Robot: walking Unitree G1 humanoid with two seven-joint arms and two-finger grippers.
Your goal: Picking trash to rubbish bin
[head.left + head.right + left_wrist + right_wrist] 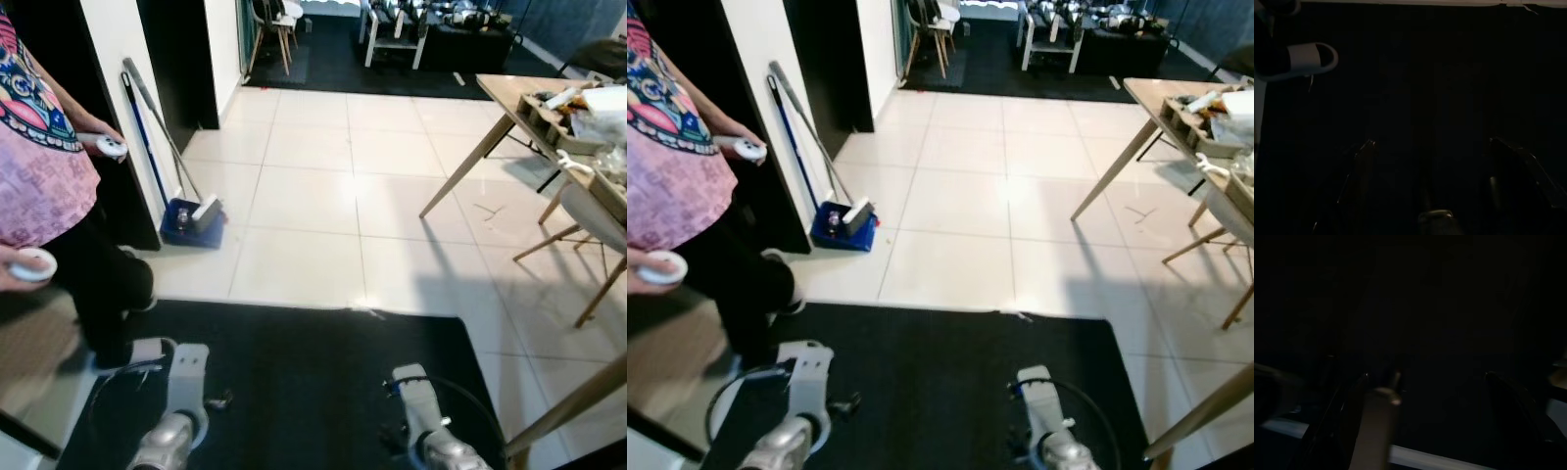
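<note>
Arms hanging idle over the black mat, with no trash picked out yet.

Nearest us, our left gripper [1430,161] and right gripper [1425,396] hang low over the black mat [294,382]; in the dark wrist views each pair of jaws stands apart and holds nothing, which fits arms parked while we look around. Just beside our left arm stands a person [49,176] in a pink shirt with a white controller [31,264] in each hand, one slippered foot [147,351] on the mat's edge. Further on, a blue dustpan [191,223] with its broom rests against the wall, stowed out of the way. On our right the wooden worktop [509,93] carries clutter. We cannot make out any trash or a rubbish bin; we judge the search comes first.
</note>
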